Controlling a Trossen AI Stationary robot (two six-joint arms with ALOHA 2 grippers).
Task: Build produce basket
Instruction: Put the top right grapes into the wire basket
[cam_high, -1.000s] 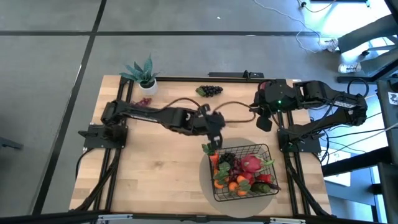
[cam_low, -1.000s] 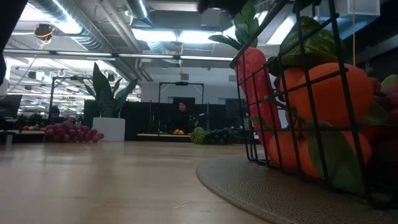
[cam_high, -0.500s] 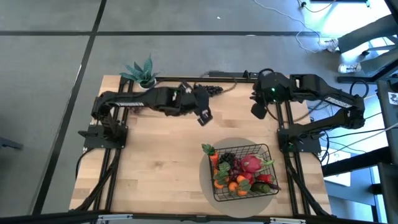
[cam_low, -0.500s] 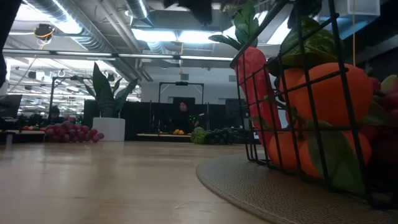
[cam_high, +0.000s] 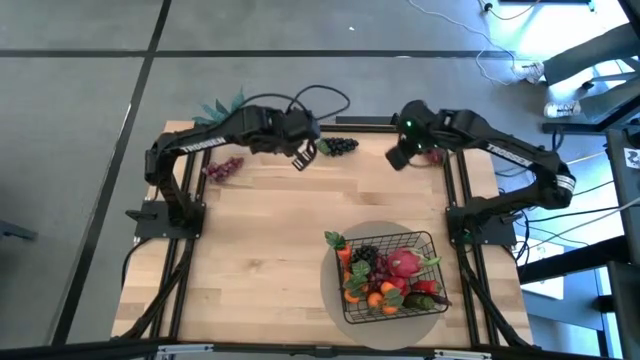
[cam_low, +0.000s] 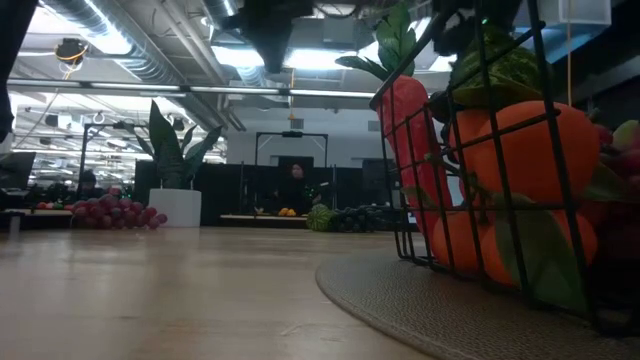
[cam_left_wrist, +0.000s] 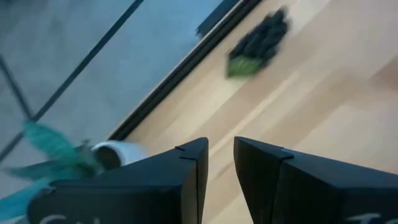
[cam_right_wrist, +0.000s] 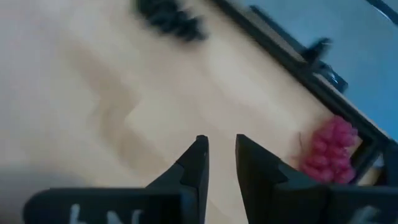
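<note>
The black wire basket (cam_high: 392, 277) stands on a round grey mat (cam_high: 330, 285) near the front right, filled with produce: a carrot (cam_low: 408, 130), an orange (cam_low: 510, 160), a pink dragon fruit (cam_high: 403, 263). A dark grape bunch (cam_high: 338, 146) lies on the table by the far edge. My left gripper (cam_high: 303, 156) hovers just left of it, open by a narrow gap and holding nothing. My right gripper (cam_high: 398, 156) hovers to the right of the bunch, also narrowly open and holding nothing. A pink grape bunch (cam_right_wrist: 328, 149) lies by the far right frame.
A red grape bunch (cam_high: 222, 168) lies at the far left of the table. A potted plant (cam_high: 225, 108) stands at the far left corner, partly under my left arm. A black frame rail (cam_high: 365, 122) runs along the far edge. Bare wood spans the table's middle and left.
My left gripper has swung from above the basket's far left corner toward the table's far edge and left, ending beside the dark grapes. My right gripper has moved toward the far edge and a little left, and lower. The basket and produce have kept still.
</note>
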